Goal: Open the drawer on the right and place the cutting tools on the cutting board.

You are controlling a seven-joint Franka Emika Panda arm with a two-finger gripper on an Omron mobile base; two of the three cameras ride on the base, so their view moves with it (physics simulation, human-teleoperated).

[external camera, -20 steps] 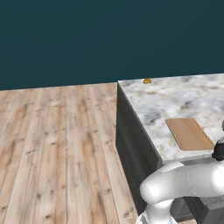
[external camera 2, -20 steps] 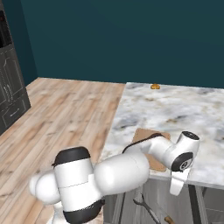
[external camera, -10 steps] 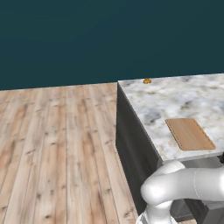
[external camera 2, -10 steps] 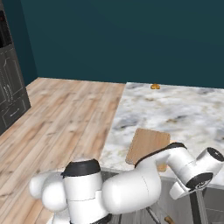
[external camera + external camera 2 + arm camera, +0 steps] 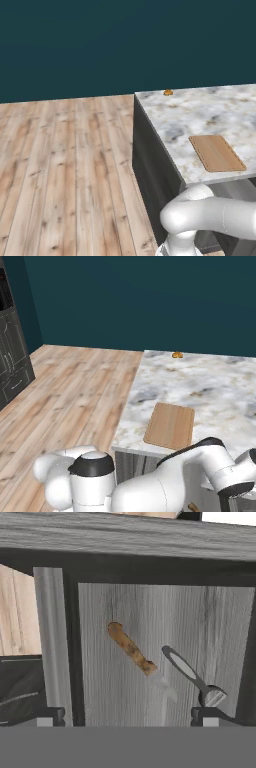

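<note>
Two tools lie on the pale grey floor of the open drawer as the hand view looks down into it: a knife with a mottled brown handle, set on a slant, and just beside it, not touching, a grey-handled peeler with its metal head towards the near end. The gripper hangs above them with its two dark tips spread wide, one at each lower corner of that view, nothing between them. Both tools have bare drawer floor round them, and the knife sits well clear of the lighter wall on that view's left. From the two base views the drawer's contents are hidden, but for the end of the knife's handle in the right one; what they give instead is the marble counter with the cutting board lying flat close to its front edge, bare on top. From the right side the cutting board nearly reaches that front edge, with open marble behind it and to either side. A small orange object sits far back at the counter's rear edge, well apart from the board. Wooden floor stretches open beside the counter's dark end.
</note>
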